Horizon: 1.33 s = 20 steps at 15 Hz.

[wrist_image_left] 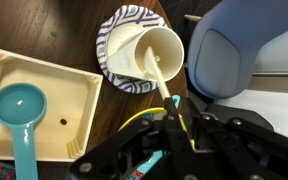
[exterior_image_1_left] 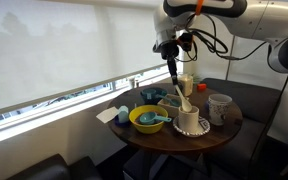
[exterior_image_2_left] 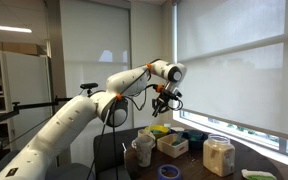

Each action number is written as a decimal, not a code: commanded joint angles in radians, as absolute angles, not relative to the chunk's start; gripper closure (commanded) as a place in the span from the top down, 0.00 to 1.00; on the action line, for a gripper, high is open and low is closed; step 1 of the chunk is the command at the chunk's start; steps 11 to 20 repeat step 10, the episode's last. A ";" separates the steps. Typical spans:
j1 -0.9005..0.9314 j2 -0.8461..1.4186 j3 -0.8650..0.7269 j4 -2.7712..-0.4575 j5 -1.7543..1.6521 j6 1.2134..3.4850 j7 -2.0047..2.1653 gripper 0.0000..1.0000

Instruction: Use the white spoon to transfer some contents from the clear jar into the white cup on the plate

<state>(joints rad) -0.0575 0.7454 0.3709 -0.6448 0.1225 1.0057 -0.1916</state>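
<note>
Where the white spoon (wrist_image_left: 161, 82) enters the tool (wrist_image_left: 174, 117), its handle end is lost in shadow, yet it is seen pinched there, its tip lowered into the white cup (wrist_image_left: 156, 50) on the plate (wrist_image_left: 112, 62). The clear jar (exterior_image_2_left: 219, 156) is stood apart on the surface (exterior_image_1_left: 227, 128). Markings on the taller cup (exterior_image_1_left: 220, 108) cannot be read.

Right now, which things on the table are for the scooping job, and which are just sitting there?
For the job: white spoon, held in the gripper; clear jar; white cup; plate.

Just lying about: yellow bowl, teal utensil, patterned cup.
</note>
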 commanded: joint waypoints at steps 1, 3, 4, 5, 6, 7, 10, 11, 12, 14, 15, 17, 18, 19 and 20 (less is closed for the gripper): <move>-0.047 0.724 0.369 -0.655 0.114 0.993 -0.180 0.45; -0.049 0.718 0.369 -0.655 0.117 0.993 -0.176 0.58; -0.057 0.710 0.370 -0.655 0.127 0.995 -0.167 0.66; -0.067 0.698 0.369 -0.654 0.135 0.998 -0.154 0.72; -0.083 0.685 0.372 -0.654 0.151 0.995 -0.138 0.80; -0.114 0.661 0.381 -0.657 0.185 0.995 -0.124 0.86; -0.105 0.678 0.373 -0.639 0.165 1.004 -0.149 0.83; -0.105 0.678 0.373 -0.639 0.165 1.004 -0.149 0.83; -0.105 0.678 0.373 -0.639 0.165 1.004 -0.149 0.83; -0.105 0.678 0.373 -0.639 0.165 1.004 -0.149 0.83; -0.105 0.678 0.373 -0.639 0.165 1.004 -0.149 0.83; -0.105 0.678 0.373 -0.639 0.165 1.004 -0.149 0.83; -0.105 0.678 0.373 -0.639 0.165 1.004 -0.149 0.83; -0.105 0.678 0.373 -0.639 0.165 1.004 -0.149 0.83; -0.105 0.678 0.373 -0.639 0.165 1.004 -0.149 0.83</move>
